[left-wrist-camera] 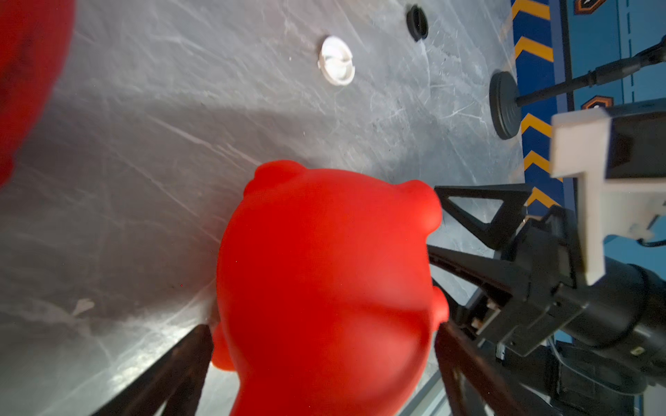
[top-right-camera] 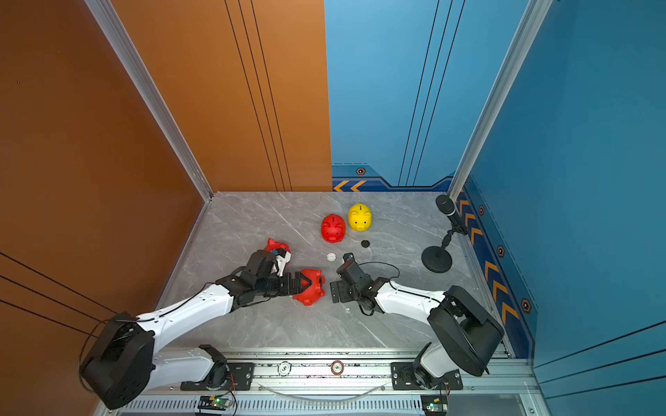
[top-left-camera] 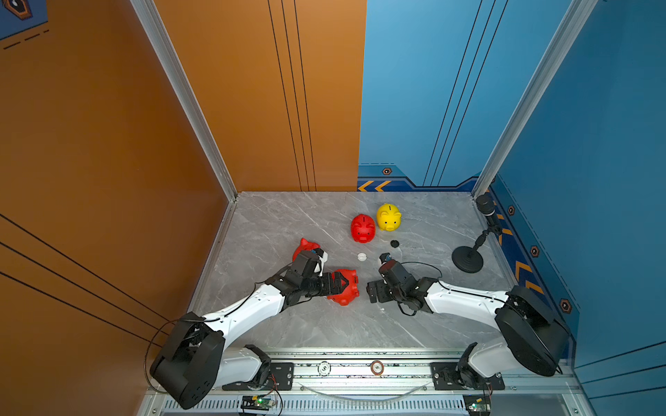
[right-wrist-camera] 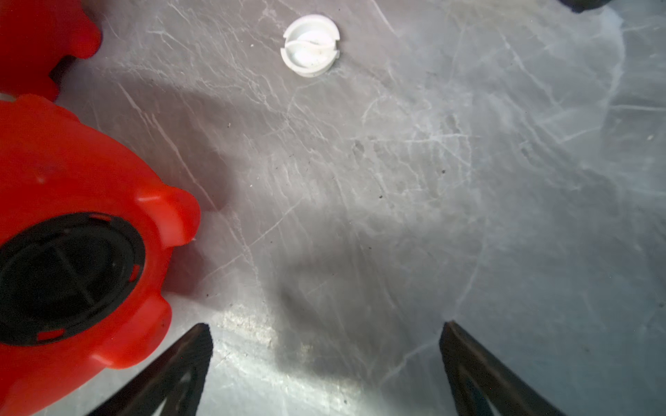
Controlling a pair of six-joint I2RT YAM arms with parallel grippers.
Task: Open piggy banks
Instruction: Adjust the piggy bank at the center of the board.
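Red piggy bank (top-left-camera: 351, 291) on its side on the tabletop (top-left-camera: 274, 223), under the open left claw (top-left-camera: 342, 284), black plug (right-wrist-camera: 68, 273) seated in its belly. Right claw (right-wrist-camera: 324, 331) spread wide, empty, just beside. White plug (top-left-camera: 362, 256) loose nearby.

Bright light, soft shadows, tabletop (right-wrist-camera: 252, 331) glare, close piggy bank (left-wrist-camera: 324, 288) blurred

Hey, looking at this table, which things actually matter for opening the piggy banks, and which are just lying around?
Part of the job: yellow pig; upright red pig; red pig behind the left arm; tipped red pig, under the open left claw, with a fitted black plug.
Lying about: loose white plug; loose black plug; microphone stand.
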